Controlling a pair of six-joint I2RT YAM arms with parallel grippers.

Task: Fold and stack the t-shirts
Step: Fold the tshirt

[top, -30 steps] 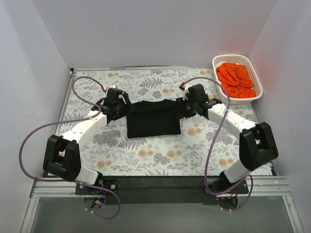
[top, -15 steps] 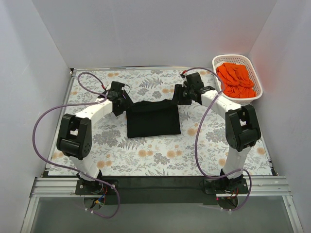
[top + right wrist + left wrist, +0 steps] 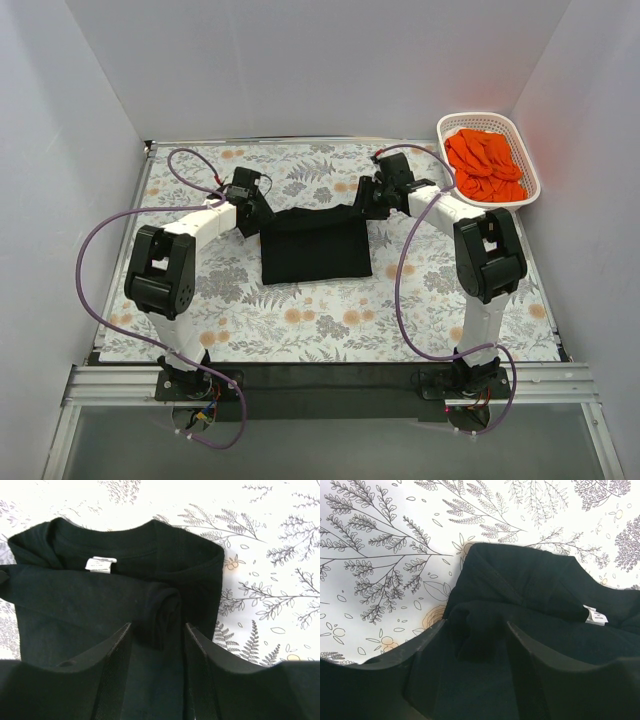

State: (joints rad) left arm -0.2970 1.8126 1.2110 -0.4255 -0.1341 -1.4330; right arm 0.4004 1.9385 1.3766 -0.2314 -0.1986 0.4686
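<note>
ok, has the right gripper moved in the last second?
Yes. In the top view the right gripper has gone toward the table's far edge and slightly left: before, nearer than the basket's front rim; now about level with it.

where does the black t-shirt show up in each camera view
top external: black t-shirt lies mid-picture on the floral table cover.
left wrist: it fills the centre and right.
right wrist: it fills the left and centre.
shared landmark: the floral cover shows in all three; the white neck label shows in both wrist views.
</note>
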